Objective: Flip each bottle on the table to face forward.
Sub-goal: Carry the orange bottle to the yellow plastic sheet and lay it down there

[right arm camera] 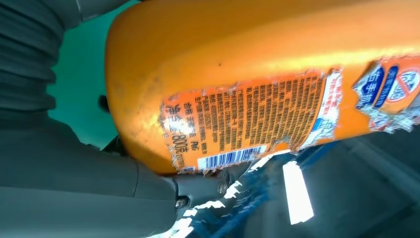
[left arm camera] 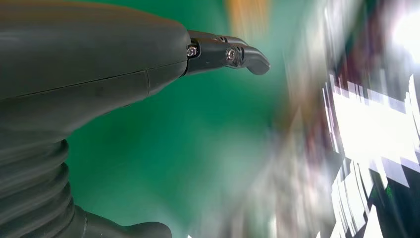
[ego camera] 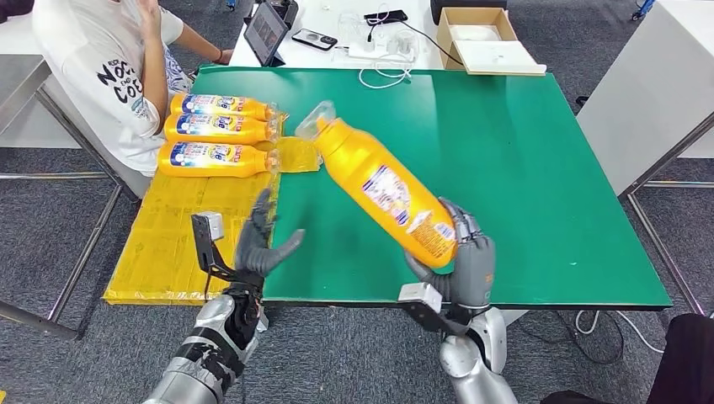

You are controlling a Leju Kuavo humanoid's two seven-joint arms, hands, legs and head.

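Note:
My right hand (ego camera: 463, 261) grips the base of an orange bottle (ego camera: 383, 189) and holds it tilted above the green table (ego camera: 539, 168), its clear cap pointing away to the left. The right wrist view shows that bottle's (right arm camera: 257, 84) back label with small print and a barcode. My left hand (ego camera: 261, 244) hovers open at the table's near left edge, fingers spread, holding nothing; its thumb (left arm camera: 228, 54) shows over green in the left wrist view. Three more orange bottles (ego camera: 221, 133) lie side by side on a yellow mat (ego camera: 181, 236) at the far left, front labels up.
A person in a white shirt (ego camera: 109, 76) sits at the table's far left corner, close to the lying bottles. Beyond the green table stand a tablet (ego camera: 266, 34), a phone (ego camera: 314, 39), cables and an open cardboard box (ego camera: 480, 38). A white table (ego camera: 648, 93) stands to the right.

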